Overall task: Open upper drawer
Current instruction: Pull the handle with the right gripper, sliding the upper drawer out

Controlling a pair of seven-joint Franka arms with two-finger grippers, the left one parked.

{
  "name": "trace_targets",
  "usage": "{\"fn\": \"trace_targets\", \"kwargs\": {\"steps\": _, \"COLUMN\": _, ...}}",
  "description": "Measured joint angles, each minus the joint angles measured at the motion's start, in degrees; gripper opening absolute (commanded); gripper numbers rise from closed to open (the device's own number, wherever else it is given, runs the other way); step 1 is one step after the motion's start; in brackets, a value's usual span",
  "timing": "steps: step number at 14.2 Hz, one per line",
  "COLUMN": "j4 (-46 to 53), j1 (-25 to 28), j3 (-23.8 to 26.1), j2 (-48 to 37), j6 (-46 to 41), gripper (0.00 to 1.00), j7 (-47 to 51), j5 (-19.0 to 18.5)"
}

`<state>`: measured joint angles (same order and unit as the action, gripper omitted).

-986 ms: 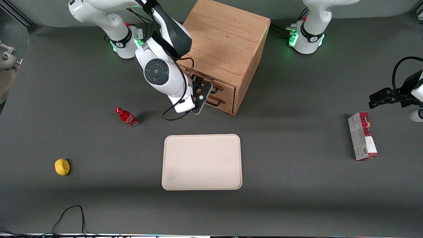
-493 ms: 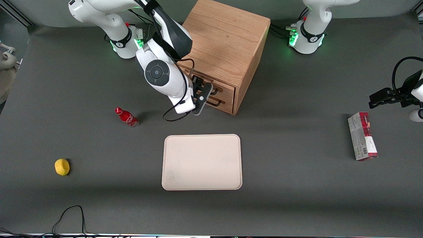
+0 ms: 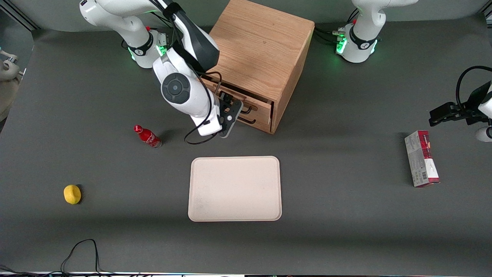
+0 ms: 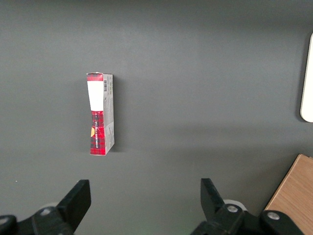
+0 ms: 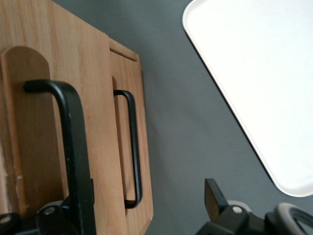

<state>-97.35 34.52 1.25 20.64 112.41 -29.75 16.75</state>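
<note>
The boxy wooden cabinet (image 3: 261,46) stands at the back of the table. Its upper drawer (image 3: 258,104) is pulled out a little, with a dark gap showing under the cabinet top. My right gripper (image 3: 231,107) is at the upper drawer's black bar handle (image 3: 246,110). In the right wrist view the gripper (image 5: 145,199) is open, its fingers wide apart. One finger sits by the upper handle (image 5: 73,147), between the bar and the drawer front (image 5: 100,122). The other fingertip (image 5: 213,195) hangs free over the table. The lower drawer's handle (image 5: 133,147) is untouched.
A cream tray (image 3: 234,188) lies nearer the front camera than the cabinet; it also shows in the right wrist view (image 5: 254,83). A red bottle (image 3: 147,136) and a yellow fruit (image 3: 72,194) lie toward the working arm's end. A red box (image 3: 421,158) lies toward the parked arm's end.
My gripper has moved away from the cabinet toward the front camera, and the upper drawer has slid out a little with it.
</note>
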Motion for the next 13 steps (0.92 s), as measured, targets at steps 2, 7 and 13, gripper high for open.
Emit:
{"fn": "trace_targets", "kwargs": {"steps": 2, "j4": 0.0, "j1": -1.2, "j3": -0.1, "j2": 0.0, "j6": 0.0, "gripper": 1.0, "j7": -0.4, "j5": 0.0}}
{"fn": "trace_targets", "kwargs": {"steps": 7, "j4": 1.9, "j1": -2.8, "j3": -0.2, "j2": 1.3, "j6": 0.0, "gripper": 1.0, "j7": -0.7, "j5": 0.0}}
{"fn": "trace_targets", "kwargs": {"steps": 13, "j4": 6.3, "j1": -3.4, "j3": -0.3, "j2": 3.7, "j6": 0.0, "gripper": 1.0, "j7": -0.7, "j5": 0.0}}
